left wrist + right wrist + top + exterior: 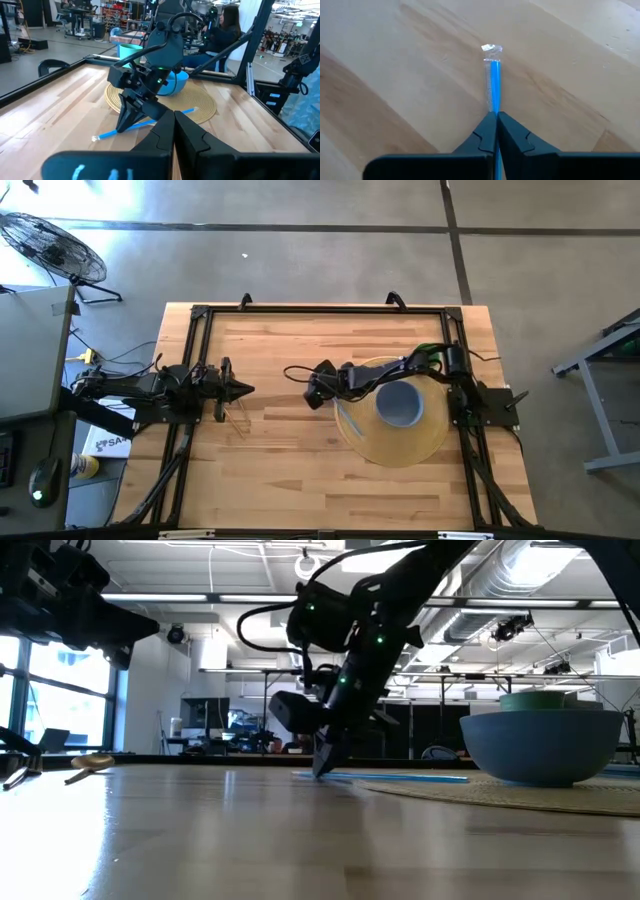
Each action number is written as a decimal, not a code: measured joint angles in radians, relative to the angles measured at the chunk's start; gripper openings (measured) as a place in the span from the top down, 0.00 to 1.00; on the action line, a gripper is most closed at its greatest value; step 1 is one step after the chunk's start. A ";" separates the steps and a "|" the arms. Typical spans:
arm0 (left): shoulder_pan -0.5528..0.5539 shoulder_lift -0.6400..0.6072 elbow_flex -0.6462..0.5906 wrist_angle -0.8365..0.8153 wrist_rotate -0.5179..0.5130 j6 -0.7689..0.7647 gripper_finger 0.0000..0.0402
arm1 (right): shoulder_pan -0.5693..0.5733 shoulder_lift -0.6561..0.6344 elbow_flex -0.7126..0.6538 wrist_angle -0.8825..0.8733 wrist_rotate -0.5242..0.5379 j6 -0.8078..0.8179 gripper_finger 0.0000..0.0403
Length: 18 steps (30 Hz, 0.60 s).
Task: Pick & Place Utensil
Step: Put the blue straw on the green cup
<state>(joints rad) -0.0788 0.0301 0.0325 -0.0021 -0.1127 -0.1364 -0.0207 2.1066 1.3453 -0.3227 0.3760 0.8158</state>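
A blue straw (150, 122) in a clear wrapper lies low over the wooden table, its far end reaching the round woven mat (395, 452). My right gripper (120, 129) is shut on it near the mat's left edge (322, 400). In the right wrist view the straw's free end (493, 60) sticks out past the fingertips. A blue bowl (400, 404) stands on the mat. My left gripper (248, 390) waits at the table's left side, shut and holding nothing. My right gripper pinches the straw between its two fingertips (490, 122), near the end that points away from the mat (494, 100). The fingers slant down from the right. A short length sticks out ahead of them. The rest trails back level toward the mat (400, 778); whether it rests on the table I cannot tell.
A teal cup (129, 50) stands behind the bowl on the mat. A black frame (320, 310) rims the table. Bare wood (280, 470) spreads between the two arms and toward the near edge. A person (225, 30) sits beyond the table.
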 joint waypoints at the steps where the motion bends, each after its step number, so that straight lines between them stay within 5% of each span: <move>1: 0.000 0.000 0.000 0.000 0.000 0.000 1.00 | 0.002 -0.004 0.000 -0.002 -0.001 -0.010 0.99; 7: 0.000 0.000 0.000 0.000 0.000 0.000 1.00 | 0.039 -0.113 -0.002 -0.029 0.016 -0.120 1.00; 18: 0.000 0.000 0.000 0.000 0.000 0.000 1.00 | 0.233 -0.505 -0.089 0.013 0.359 -0.285 1.00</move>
<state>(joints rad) -0.0788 0.0299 0.0322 -0.0017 -0.1129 -0.1360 0.2121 1.6014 1.2563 -0.3098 0.7351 0.5310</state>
